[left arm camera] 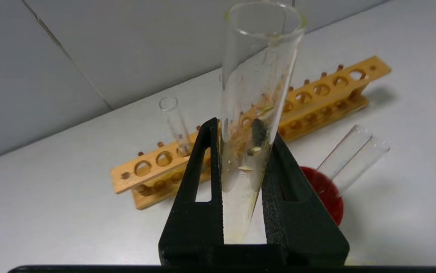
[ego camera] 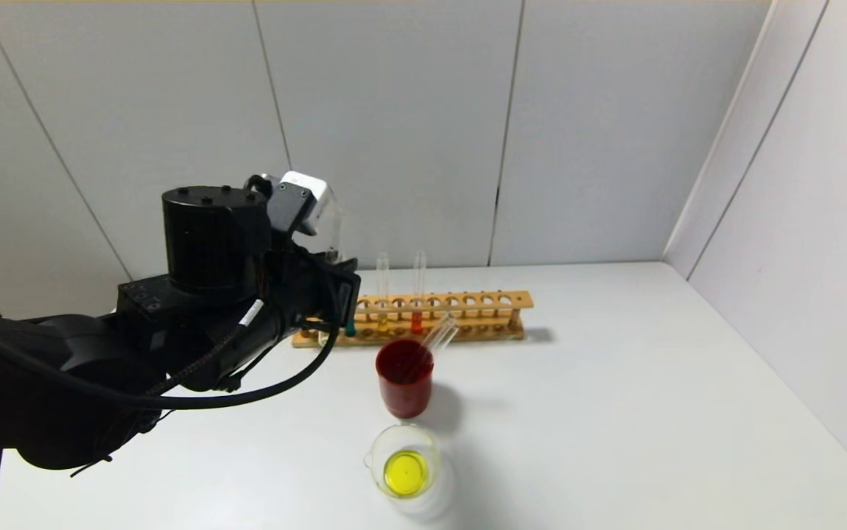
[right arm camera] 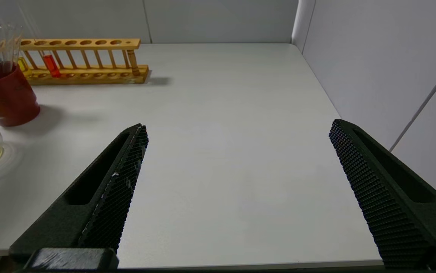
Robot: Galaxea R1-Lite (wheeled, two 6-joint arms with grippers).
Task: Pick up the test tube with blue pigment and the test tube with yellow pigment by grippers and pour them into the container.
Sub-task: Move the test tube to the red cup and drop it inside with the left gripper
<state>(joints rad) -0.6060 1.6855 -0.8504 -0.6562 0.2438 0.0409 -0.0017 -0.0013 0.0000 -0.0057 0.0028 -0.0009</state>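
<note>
Left tool (left arm camera: 240, 136) is gripping a clear test tube (left arm camera: 257, 76), jaws pressing both sides of the glass, open mouth pointing up and away from the wrist camera. Tube's tip is not showing in the wrist view; the head view is showing a teal-blue tip (ego camera: 350, 329) just under the left tool, at the left end of the wooden rack (ego camera: 468, 305), so the test tube with blue pigment appears to be still in the rack.

Right tool (right arm camera: 237, 189) is hanging over bare surface (right arm camera: 221, 132) on the right side, jaws spread wide, holding nothing.

Rack is standing at the back of the surface, carrying a teal-blue-tipped tube, an amber-tipped tube (ego camera: 382, 294) and an orange-red-tipped tube (ego camera: 417, 294), all upright. Red cup (ego camera: 404, 386) is sitting just in front of the rack with two empty tubes (ego camera: 440, 335) leaning out of it. Container (ego camera: 403, 462) is sitting near the cup's front side, holding yellow liquid (ego camera: 406, 472).
</note>
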